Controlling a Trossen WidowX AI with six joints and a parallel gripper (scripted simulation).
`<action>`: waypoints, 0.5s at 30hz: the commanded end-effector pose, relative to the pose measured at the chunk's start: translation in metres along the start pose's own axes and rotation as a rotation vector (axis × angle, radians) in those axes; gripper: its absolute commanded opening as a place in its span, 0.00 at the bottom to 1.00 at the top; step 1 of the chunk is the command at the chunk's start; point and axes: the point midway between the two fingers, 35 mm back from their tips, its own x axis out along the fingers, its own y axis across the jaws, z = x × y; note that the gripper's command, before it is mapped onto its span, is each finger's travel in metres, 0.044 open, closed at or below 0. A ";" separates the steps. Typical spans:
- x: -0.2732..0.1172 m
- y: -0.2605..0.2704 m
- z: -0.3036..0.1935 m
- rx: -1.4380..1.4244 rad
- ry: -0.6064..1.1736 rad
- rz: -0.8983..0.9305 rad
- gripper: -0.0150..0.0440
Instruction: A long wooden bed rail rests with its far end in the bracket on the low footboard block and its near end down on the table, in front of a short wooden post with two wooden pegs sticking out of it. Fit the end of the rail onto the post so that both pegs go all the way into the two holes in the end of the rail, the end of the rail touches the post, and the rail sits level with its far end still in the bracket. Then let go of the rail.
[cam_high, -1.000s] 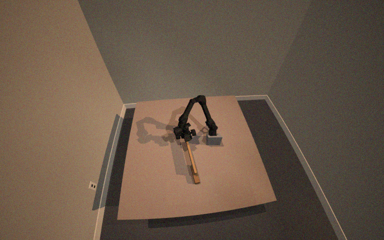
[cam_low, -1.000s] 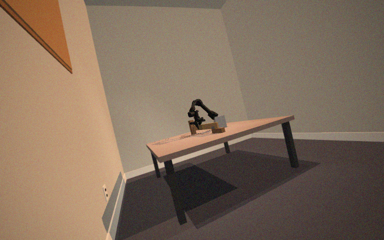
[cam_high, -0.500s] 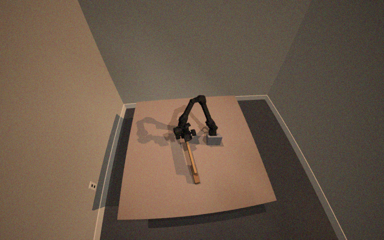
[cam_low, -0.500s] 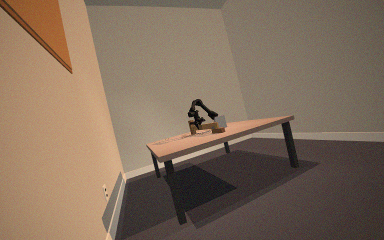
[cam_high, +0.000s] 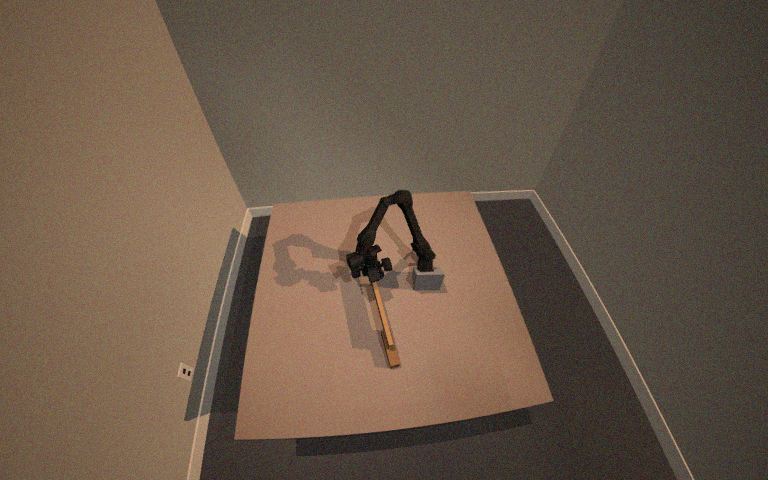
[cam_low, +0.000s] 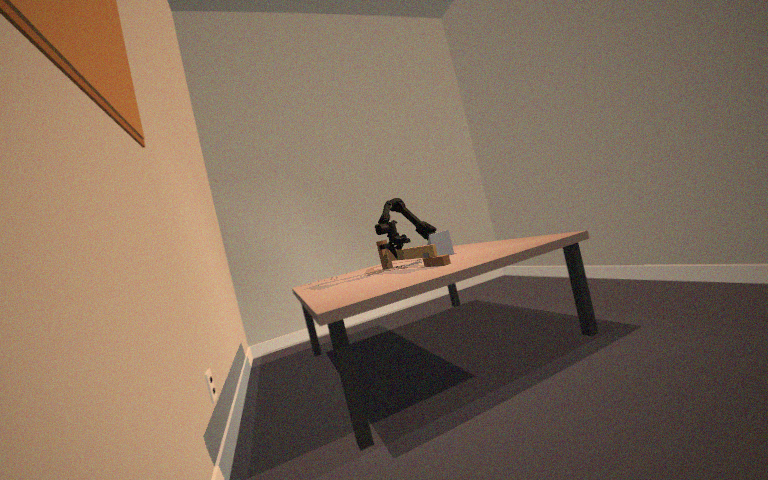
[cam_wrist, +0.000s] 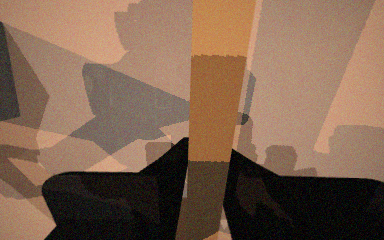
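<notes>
The long wooden rail (cam_high: 382, 314) (cam_low: 416, 253) (cam_wrist: 217, 100) is raised off the table at its near end and looks about level in the exterior view. Its far end lies over the low footboard block (cam_high: 394, 360) (cam_low: 438, 261); the bracket is too small to make out. My gripper (cam_high: 373, 279) (cam_low: 395, 252) (cam_wrist: 199, 142) is shut on the rail near its near end, one finger on each side. The short post (cam_low: 386, 260) stands upright just beyond the gripper. The pegs, the holes and any gap between rail end and post are hidden or too small to tell.
The arm's grey base block (cam_high: 428, 280) (cam_low: 442, 241) stands on the table (cam_high: 464, 362) (cam_low: 509, 249), to one side of the rail. The arm arches from it to the gripper. Shadows of arm and rail fall across the table.
</notes>
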 end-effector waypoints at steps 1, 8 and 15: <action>-0.001 0.000 -0.002 -0.004 -0.002 -0.002 0.25; -0.002 0.000 -0.004 -0.004 -0.002 -0.002 0.25; -0.002 0.000 -0.006 -0.004 -0.002 -0.002 0.25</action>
